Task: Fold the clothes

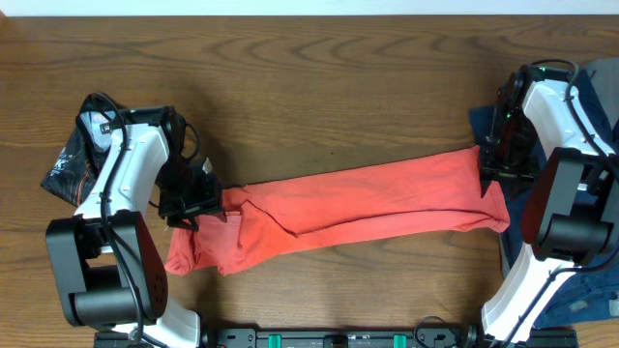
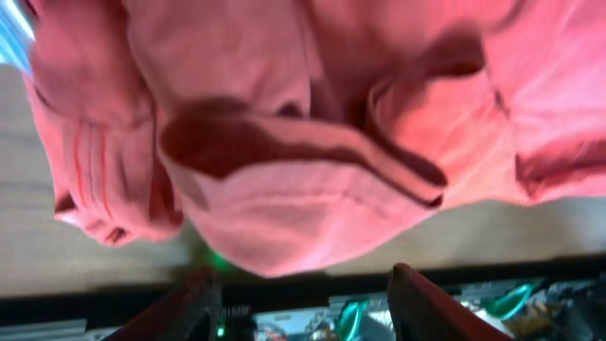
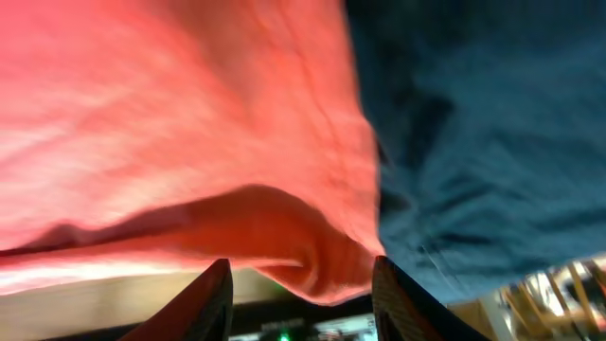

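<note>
My left end effector (image 1: pixel 205 201) sits at the bunched end of the coral-red T-shirt (image 1: pixel 368 203). In the left wrist view its fingers (image 2: pixel 180 308) stand well apart, with a thick roll of red cloth bulging beyond the gap between them. The tips are in view above the cloth, and they do not bite on anything.

My right end effector (image 1: pixel 495 172) is at the opposite end. Its fingers (image 3: pixel 208 303) are also spread, and a drooping fold of the hem lies between them.

The shirt lies as one long band across the middle of the counter (image 1: pixel 319 87). Its long axis runs from the left edge toward the right edge, tilting slightly toward the far side on the right. Each arm has one end directly at hand and neither is nearer to the middle, so I judge the coming move to be a two-ended one.

Just beyond my right end effector, at the right edge, the navy garment (image 3: pixel 492 142) touches the red hem. The black garment (image 1: pixel 73 164) lies at the left edge, apart from the shirt.
</note>
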You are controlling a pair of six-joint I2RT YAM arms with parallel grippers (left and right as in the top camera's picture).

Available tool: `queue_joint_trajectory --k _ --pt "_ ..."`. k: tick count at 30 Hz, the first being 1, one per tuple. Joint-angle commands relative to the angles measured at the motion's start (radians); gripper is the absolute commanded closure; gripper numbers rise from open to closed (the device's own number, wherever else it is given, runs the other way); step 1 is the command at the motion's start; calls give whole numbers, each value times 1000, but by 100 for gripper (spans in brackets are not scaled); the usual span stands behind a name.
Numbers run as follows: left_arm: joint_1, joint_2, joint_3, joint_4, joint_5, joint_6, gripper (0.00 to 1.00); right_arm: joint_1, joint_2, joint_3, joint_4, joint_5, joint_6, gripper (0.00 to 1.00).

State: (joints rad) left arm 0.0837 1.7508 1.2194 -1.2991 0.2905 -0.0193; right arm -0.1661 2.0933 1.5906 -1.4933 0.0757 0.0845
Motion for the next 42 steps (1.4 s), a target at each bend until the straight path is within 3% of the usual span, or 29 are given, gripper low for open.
queue_joint_trajectory --k 1,12,21,26,28,30,33,38,42 --pt "4 -14 -2 6 14 -23 43 -31 -19 -3 10 -97 -90 54" --pt "-13 -14 -44 53 16 -23 42 -43 -19 -3 21 -111 -104 55" --pt "-156 -13 -45 102 36 -19 37 -43 -19 -3 27 -111 -104 55" --pt "-216 -12 -65 156 -88 -94 35 -43 -19 -4 26 -111 -104 55" --pt "-226 -12 -75 176 -98 -103 45 -43 -19 -3 27 -111 -104 55" --pt "-227 -12 -82 187 -98 -106 71 -43 -19 -3 27 -111 -104 55" --pt "-227 -13 -81 193 -98 -105 93 -43 -19 -3 27 -111 -104 55" --pt "-225 -15 25 173 -92 -69 94 -43 -19 -3 27 -111 -104 55" --pt "-226 -18 173 164 56 6 94 -43 -19 -4 26 -111 -104 55"
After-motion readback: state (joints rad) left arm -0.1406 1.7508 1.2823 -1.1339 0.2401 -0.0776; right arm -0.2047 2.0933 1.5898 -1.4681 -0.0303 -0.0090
